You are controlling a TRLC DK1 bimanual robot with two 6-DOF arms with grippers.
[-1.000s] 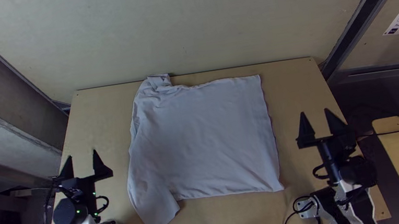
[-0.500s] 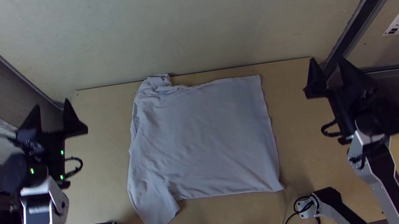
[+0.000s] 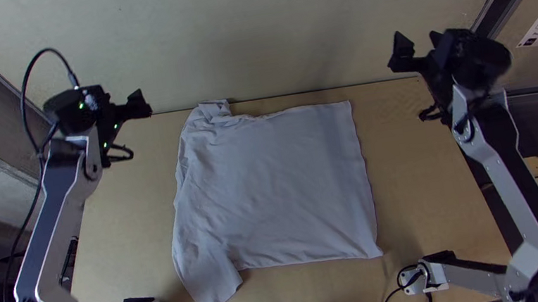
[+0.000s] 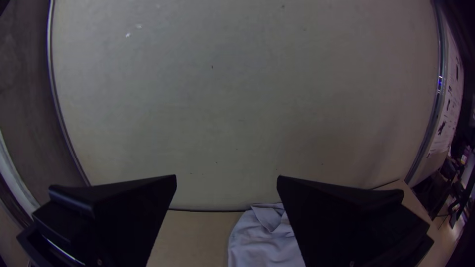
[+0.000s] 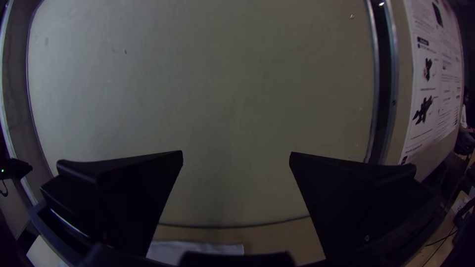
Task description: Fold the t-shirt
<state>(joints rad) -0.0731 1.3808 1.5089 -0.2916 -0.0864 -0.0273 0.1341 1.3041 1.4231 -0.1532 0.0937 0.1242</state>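
The fingers of your left gripper [image 4: 227, 177] were wide apart, with nothing between them; it hung by the table's far left corner. Both your arms had gone up and forward from the near part of the table [image 3: 407, 194], and the left gripper had also turned inward, to the right. The t-shirt [image 3: 275, 193] had not moved in this time: it lay spread in the middle of the table, well apart from both grippers. So you had changed only your position, and no fold was made yet; probably you were preparing to take the far side.

The shoulder end of the t-shirt seemed to point left, where the near sleeve [image 3: 215, 291] stuck out toward you and the far sleeve [image 3: 212, 112] was bunched at the far edge. The long axis of the body, I judged, ran across the table, from there to the straight hem [image 3: 366, 179] at the right. The fingers of your right gripper [image 5: 236, 153], by the far right corner, were also wide apart and held nothing.
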